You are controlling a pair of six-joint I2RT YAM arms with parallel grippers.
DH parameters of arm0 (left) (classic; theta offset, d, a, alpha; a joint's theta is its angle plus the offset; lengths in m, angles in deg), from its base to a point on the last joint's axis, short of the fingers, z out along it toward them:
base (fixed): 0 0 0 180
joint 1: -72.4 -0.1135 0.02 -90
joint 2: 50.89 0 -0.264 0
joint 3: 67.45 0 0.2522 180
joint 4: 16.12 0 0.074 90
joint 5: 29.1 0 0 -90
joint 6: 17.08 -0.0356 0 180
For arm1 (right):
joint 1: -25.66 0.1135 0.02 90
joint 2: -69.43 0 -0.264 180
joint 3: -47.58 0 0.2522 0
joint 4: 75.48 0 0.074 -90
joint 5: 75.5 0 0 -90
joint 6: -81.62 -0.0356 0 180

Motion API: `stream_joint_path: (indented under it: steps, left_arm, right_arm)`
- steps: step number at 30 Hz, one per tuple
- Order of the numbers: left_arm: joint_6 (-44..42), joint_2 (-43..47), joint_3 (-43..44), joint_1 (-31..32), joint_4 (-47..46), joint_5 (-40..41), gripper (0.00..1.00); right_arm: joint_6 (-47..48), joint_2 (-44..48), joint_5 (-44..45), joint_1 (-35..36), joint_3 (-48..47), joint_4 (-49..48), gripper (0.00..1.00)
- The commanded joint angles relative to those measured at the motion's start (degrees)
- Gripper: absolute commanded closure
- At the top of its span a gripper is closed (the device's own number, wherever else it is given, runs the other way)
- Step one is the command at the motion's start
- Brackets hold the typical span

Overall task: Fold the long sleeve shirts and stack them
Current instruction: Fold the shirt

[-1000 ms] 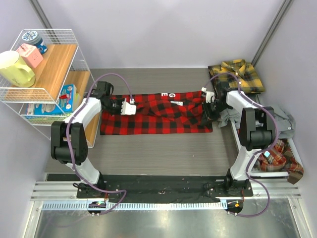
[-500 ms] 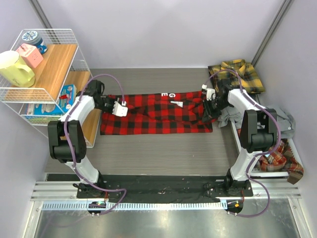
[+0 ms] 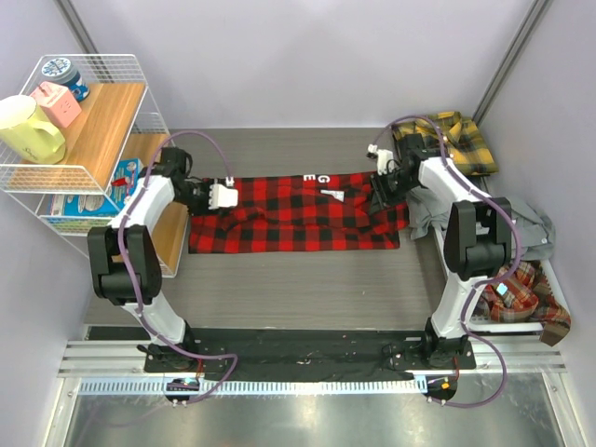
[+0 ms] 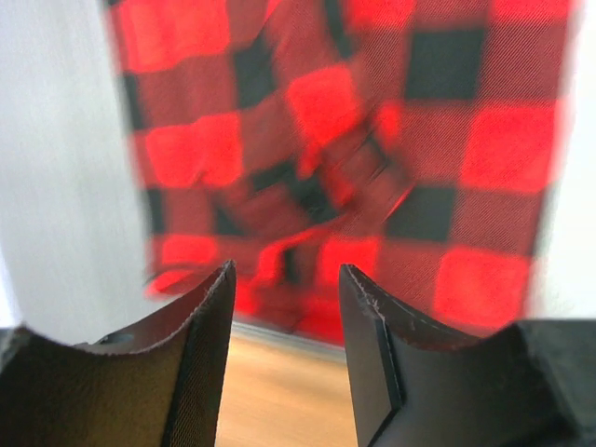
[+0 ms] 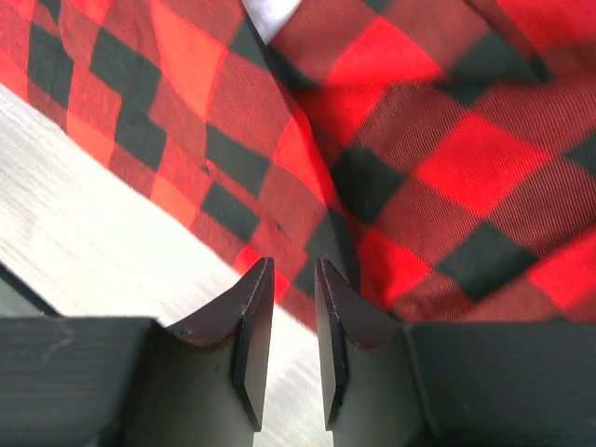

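The red-and-black check shirt (image 3: 298, 214) lies spread lengthwise on the grey surface (image 3: 298, 279) between the two arms. The left claw (image 3: 226, 196) hovers at its left end, fingers apart with nothing between them. The right claw (image 5: 291, 270) hangs over the right end, its fingers parted only a sliver and also empty. The yellow plaid shirt (image 3: 456, 140) lies in the far right corner.

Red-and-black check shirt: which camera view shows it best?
The top external view: the red-and-black check shirt shows there at its full length, with white lettering at its far edge. The left wrist view gives only a blurred patch of it; the right wrist view a sharp close patch near one edge.
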Motion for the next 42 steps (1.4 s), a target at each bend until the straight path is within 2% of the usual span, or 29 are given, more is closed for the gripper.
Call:
stream_joint_path:
  steps: [1, 2, 3, 7, 11, 15, 17, 18, 20, 21, 24, 27, 32, 34, 35, 36, 38, 39, 42]
  left_arm:
    - [19.9, 0.8, -0.2, 6.7, 1.4, 0.5, 0.51]
    - [24.5, 1.1, -1.2, 8.0, -1.1, 2.0, 0.51]
    - [32.7, 1.3, -2.8, 9.3, -3.4, 3.6, 0.51]
    - [43.8, 0.7, -5.8, 15.0, -10.1, 12.2, 0.49]
    - [49.1, -1.2, -8.0, 17.2, -16.4, 17.8, 0.49]
    - [49.7, -2.9, -10.5, 18.6, -24.5, 26.4, 0.47]
    - [49.4, -3.3, -11.1, 18.5, -26.4, 29.0, 0.52]
    - [49.2, -3.6, -11.1, 18.6, -27.0, 31.1, 0.61]
    - [47.6, -3.6, -11.5, 18.4, -26.9, 31.9, 0.7]
    - [46.7, -3.1, -11.8, 18.3, -26.6, 32.0, 0.82]
    - [43.7, 0.5, -13.8, 17.4, -25.5, 31.0, 0.95]
    - [38.9, 4.4, -16.4, 16.8, -23.4, 29.4, 1.0]
    - [31.7, 6.1, -21.1, 15.5, -23.3, 30.1, 1.0]
    - [30.2, 4.8, -21.0, 14.7, -22.5, 31.1, 0.98]
    - [30.4, 3.5, -20.3, 14.7, -21.6, 31.3, 0.93]
    - [30.7, 3.1, -19.1, 14.0, -18.2, 29.5, 0.78]
    - [34.0, 3.6, -14.9, 13.3, -15.2, 26.6, 0.72]
    - [35.4, 4.8, -13.5, 12.6, -13.0, 22.1, 0.65]
    - [43.3, 7.9, -8.7, 12.3, -12.1, 16.7, 0.5]
  right_arm:
    - [-0.6, -2.4, 1.3, 2.3, -3.2, -4.1, 0.69]
    - [-0.9, -2.8, 1.5, 2.4, -3.5, -4.7, 0.69]
    - [-0.9, -3.2, 2.3, 2.6, -3.7, -4.9, 0.69]
    - [-1.1, -4.4, 3.9, 3.1, -3.4, -6.2, 0.69]
    - [-0.8, -5.6, 5.8, 3.3, -3.0, -6.6, 0.69]
    - [-0.3, -6.6, 8.4, 3.2, -2.6, -6.7, 0.69]
    - [-0.2, -6.9, 9.6, 3.1, -2.3, -6.8, 0.69]
    - [-0.2, -7.1, 9.9, 3.1, -2.1, -6.8, 0.69]
    - [-0.4, -7.3, 10.6, 2.9, -1.8, -6.8, 0.7]
    - [-0.4, -7.4, 10.9, 2.7, -1.7, -6.8, 0.7]
    - [-0.6, -7.2, 11.4, 2.3, -1.3, -6.8, 0.7]
    - [-0.8, -6.8, 11.4, 2.1, -1.0, -6.6, 0.71]
    - [-0.3, -5.3, 11.4, 1.9, -0.6, -5.7, 0.71]
    - [-0.2, -4.8, 10.7, 1.8, -0.9, -4.9, 0.71]
    - [-0.2, -4.1, 10.5, 2.0, -1.0, -4.6, 0.71]
    - [-0.3, -3.6, 10.3, 2.1, -1.0, -4.4, 0.71]
    - [-0.3, -2.8, 10.0, 2.3, -1.2, -3.8, 0.71]
    - [-0.3, -1.9, 9.9, 2.5, -1.2, -3.5, 0.71]
    - [-0.8, 0.2, 10.3, 3.2, -0.8, -3.4, 0.71]
